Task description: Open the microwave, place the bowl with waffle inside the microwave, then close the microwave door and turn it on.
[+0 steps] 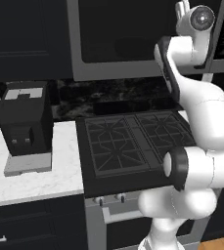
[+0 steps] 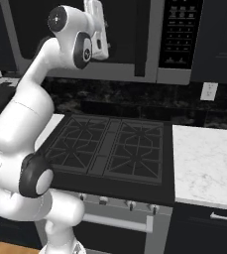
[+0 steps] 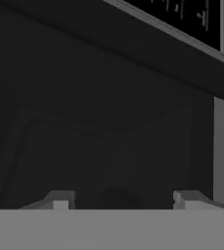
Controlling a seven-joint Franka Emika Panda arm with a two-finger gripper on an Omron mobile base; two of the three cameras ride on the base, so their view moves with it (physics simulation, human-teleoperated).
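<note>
The microwave (image 1: 113,68) hangs above the stove, grey-framed with a dark glass front. Its door (image 2: 125,30) looks closed, with the dark vertical bar handle (image 2: 141,39) beside the button panel (image 2: 179,32). My gripper (image 2: 91,6) is raised high, right in front of the door glass (image 3: 108,97), left of the handle. In the hand view my gripper (image 3: 123,200) is open, its fingertips (image 3: 59,200) wide apart with nothing between them. A dim round shape (image 1: 133,46) shows behind the glass; I cannot tell what it is. The bowl and the waffle are hidden or out of view.
A black stove top (image 1: 133,141) with grates lies below the microwave. A black coffee machine (image 1: 25,124) on a grey base stands on the white marble counter (image 1: 35,180) to the left. More marble counter (image 2: 209,163) runs to the right of the stove.
</note>
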